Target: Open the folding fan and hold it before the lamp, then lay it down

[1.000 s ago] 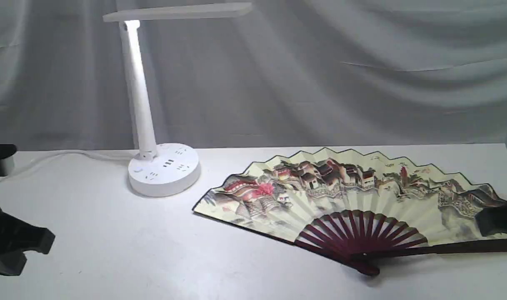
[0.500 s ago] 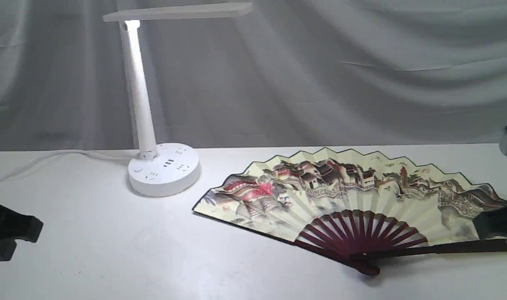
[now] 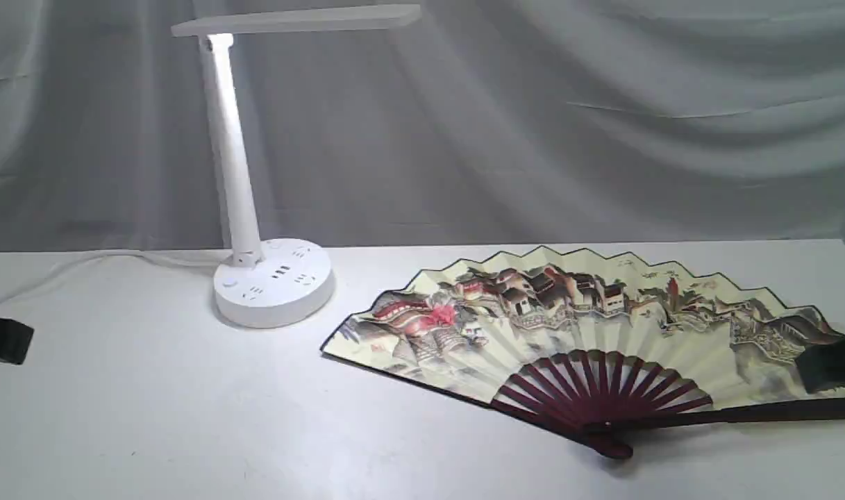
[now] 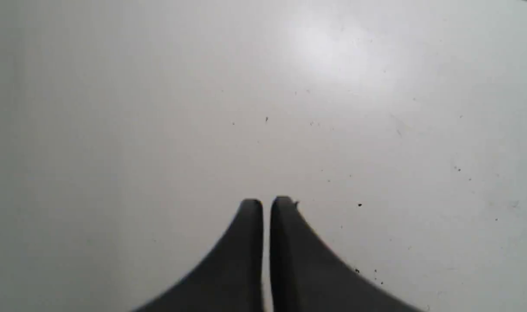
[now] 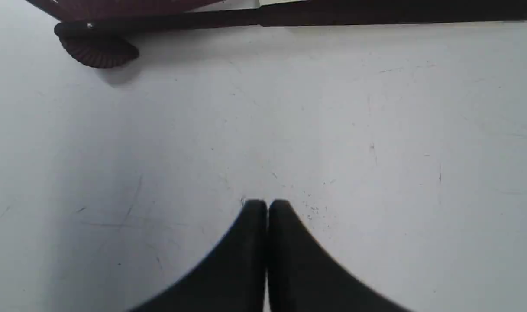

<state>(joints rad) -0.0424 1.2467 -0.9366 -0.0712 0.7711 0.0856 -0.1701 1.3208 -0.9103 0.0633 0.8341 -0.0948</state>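
1. Plainly, the fan lies spread wide and flat on the table. It sits at about 4 o'clock from the lamp, near the round base but apart from it.
2. Its pivot is at the fan's own 6 o'clock. The painted leaf arcs from 9 o'clock over 12 to 3 o'clock, and one outer rib runs flat toward 3 o'clock.
3. The left fingers are clenched on nothing above bare table, well apart from the fan, out toward its 9 o'clock.
4. The right fingers are likewise pressed together and empty. They hang over bare table near the pivot and outer rib but apart from both.
5. By my judgement the fan is light. The paper leaf looks thin and easy to crease or tear, and the wooden ribs look stiff and perhaps slippery.
6. The best hold is probably the outer rib, or the bunched ribs close to the pivot, and never the paper. Lying flat, it offers little edge to get under.
7. Lifted by one end, so broad a leaf would likely sag and swing.
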